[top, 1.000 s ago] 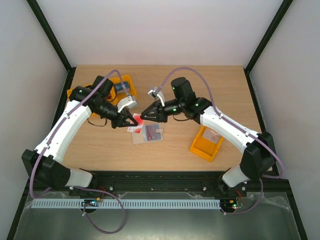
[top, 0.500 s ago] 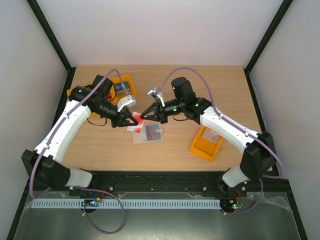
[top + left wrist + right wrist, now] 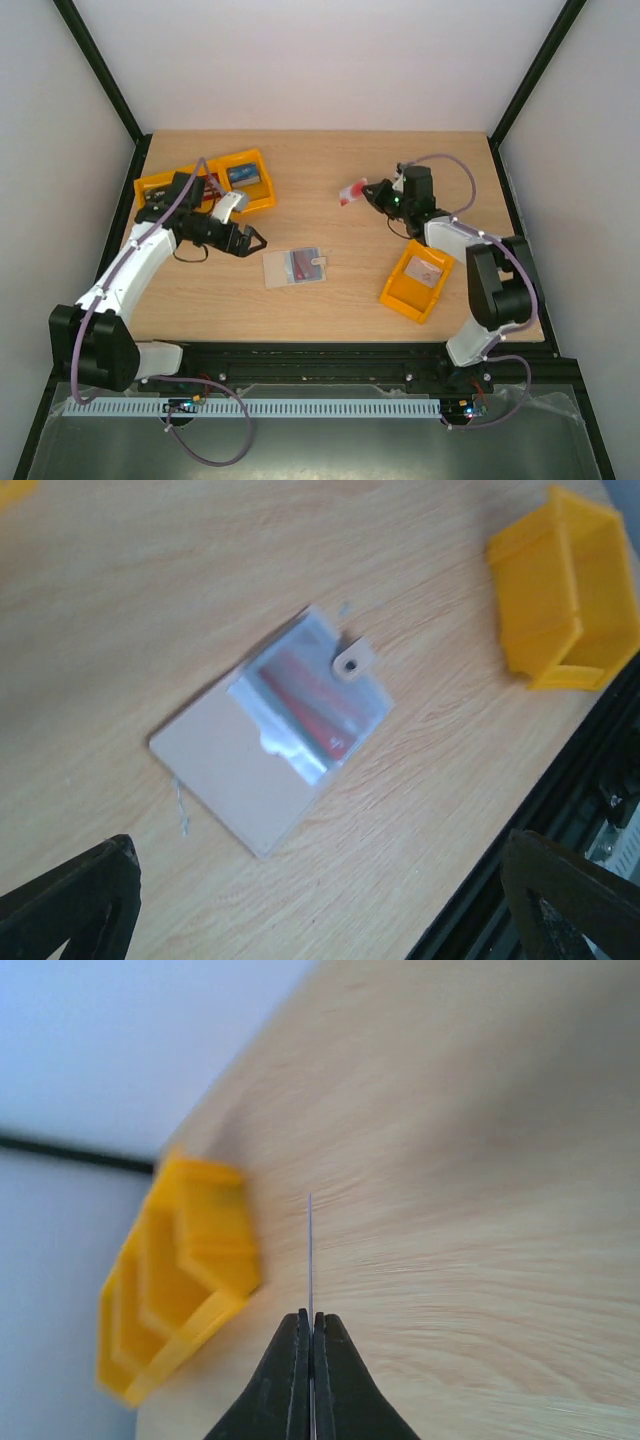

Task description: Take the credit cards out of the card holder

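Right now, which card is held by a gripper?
The red-and-white card, pinched edge-on in the right gripper, well clear of the rest. The dark red card lies inside the card holder, with no gripper touching it.

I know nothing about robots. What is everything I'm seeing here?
table: one, light wood, under everything.
card holder: one, cream-white, lying open mid-table.
red card: one, dark red, in the holder's clear sleeve.
held card: one, red and white, in the air over the table's far half.
left bins: three, orange-yellow, far left corner.
right bin: one, orange-yellow, near right.
left gripper: one, black, open and empty, left of the holder.
right gripper: one, black, shut on the held card.
arms: two, white and black, near edge.
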Controlling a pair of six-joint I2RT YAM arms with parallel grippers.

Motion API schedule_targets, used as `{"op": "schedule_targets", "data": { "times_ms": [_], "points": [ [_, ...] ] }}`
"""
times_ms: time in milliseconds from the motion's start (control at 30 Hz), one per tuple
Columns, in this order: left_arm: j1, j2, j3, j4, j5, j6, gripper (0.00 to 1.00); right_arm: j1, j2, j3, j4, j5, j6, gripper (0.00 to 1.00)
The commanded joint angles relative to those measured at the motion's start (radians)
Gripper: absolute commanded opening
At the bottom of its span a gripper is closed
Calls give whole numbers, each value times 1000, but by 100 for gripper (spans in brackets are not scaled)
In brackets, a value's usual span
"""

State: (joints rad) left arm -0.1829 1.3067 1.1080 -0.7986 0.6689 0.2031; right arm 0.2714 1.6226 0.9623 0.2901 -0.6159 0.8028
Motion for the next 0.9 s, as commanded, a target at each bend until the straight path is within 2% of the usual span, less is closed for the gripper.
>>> {"op": "schedule_targets", "data": {
  "times_ms": [0, 133, 333, 367, 433, 467, 500, 567, 700, 800, 867],
  "points": [
    [38, -46, -181, 248, -2, -268, 99, 12, 76, -61, 198, 303, 292, 2],
    [59, -28, -259, 377, -44, -465, 98, 15, 148, -72, 182, 394, 352, 2],
    [69, 21, -395, 517, -32, -658, 98, 22, 166, -107, 130, 450, 366, 3],
    [69, 25, -420, 541, -28, -693, 98, 23, 155, -118, 121, 464, 363, 10],
    [68, 42, -475, 588, -2, -755, 98, 23, 120, -139, 115, 480, 366, 48],
    [66, 52, -500, 608, 10, -779, 98, 22, 108, -141, 105, 486, 360, 58],
    [61, 63, -519, 622, 14, -795, 97, 22, 91, -133, 69, 500, 348, 64],
    [43, 86, -533, 634, -3, -808, 97, 22, 49, -118, 17, 552, 312, 73],
    [4, 115, -539, 658, -13, -819, 98, 36, -37, -93, -55, 597, 216, 77],
    [-12, 133, -548, 681, -12, -830, 98, 129, -45, 10, -222, 676, 39, 77],
    [-16, 143, -552, 686, -13, -835, 98, 244, -35, 44, -299, 696, -54, 77]
  ]
}}
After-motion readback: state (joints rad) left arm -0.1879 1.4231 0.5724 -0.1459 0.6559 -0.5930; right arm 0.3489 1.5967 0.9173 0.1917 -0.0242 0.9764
